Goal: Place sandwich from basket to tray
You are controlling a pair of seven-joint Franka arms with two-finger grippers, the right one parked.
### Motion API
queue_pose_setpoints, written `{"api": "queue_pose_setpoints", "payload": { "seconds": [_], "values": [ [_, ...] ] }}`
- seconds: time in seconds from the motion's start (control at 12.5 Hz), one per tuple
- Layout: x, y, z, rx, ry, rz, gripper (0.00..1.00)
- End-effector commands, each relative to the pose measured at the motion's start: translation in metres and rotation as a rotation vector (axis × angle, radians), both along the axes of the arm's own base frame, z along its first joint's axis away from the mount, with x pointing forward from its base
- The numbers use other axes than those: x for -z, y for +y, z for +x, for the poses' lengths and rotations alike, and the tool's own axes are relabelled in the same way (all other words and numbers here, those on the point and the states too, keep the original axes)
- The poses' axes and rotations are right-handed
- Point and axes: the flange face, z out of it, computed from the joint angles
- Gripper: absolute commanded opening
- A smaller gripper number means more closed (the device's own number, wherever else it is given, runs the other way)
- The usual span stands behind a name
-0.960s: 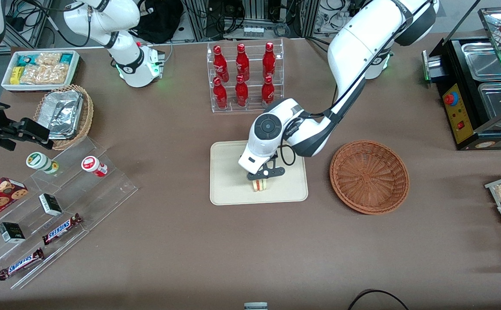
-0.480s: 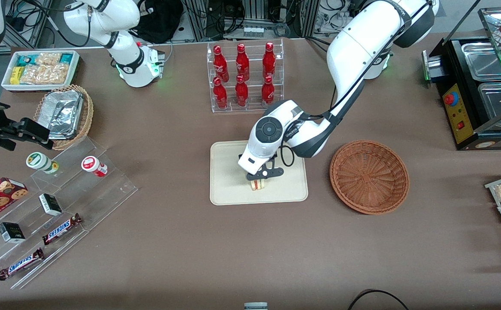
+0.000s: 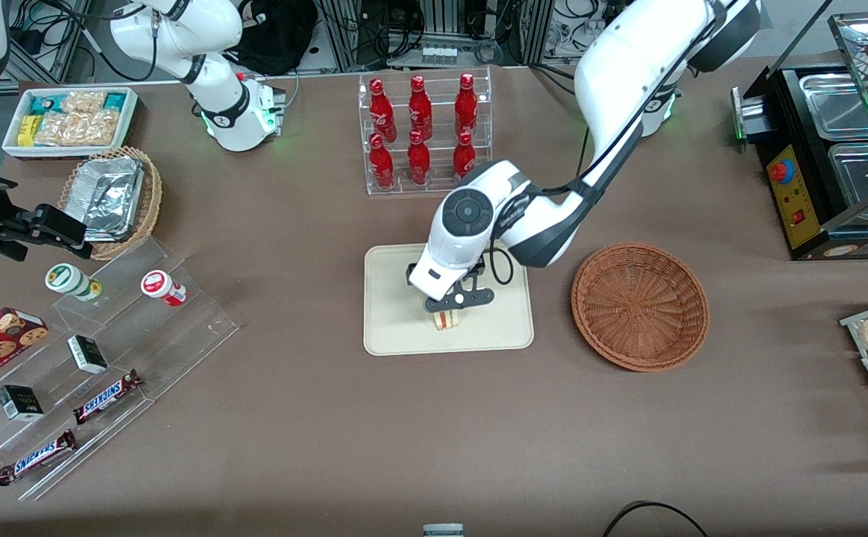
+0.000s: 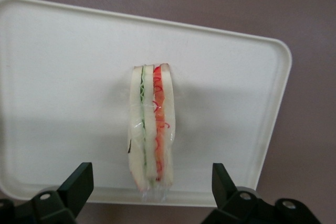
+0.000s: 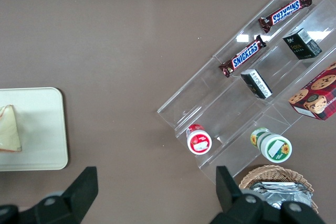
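Observation:
The sandwich stands on its edge on the cream tray, with pale bread and green and red filling showing along its cut edge. A corner of it also shows on the tray in the right wrist view. My gripper hangs just above the sandwich, open, its dark fingers spread wide on either side without touching it. The reddish-brown woven basket lies beside the tray toward the working arm's end of the table, with nothing in it.
A clear rack of red bottles stands farther from the front camera than the tray. Stepped acrylic shelves with snack bars and cups, a tan basket of foil containers and a white snack box lie toward the parked arm's end. A black warmer sits toward the working arm's end.
My gripper has risen slightly off the sandwich and drifted a little away from the front camera. The sandwich stays standing on the tray.

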Motion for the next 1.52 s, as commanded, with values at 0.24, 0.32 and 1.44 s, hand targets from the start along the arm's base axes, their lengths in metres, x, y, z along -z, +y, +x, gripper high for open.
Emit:
{"api": "queue_pose_setpoints", "payload": {
  "seconds": [0.24,0.32,1.44],
  "values": [
    [-0.057,0.066,0.025,0.041,-0.012,0.088,1.0],
    [-0.062,0.073,0.025,0.036,-0.008,0.109,1.0],
    [-0.124,0.313,0.037,0.083,0.05,0.231,1.0]
  ]
}}
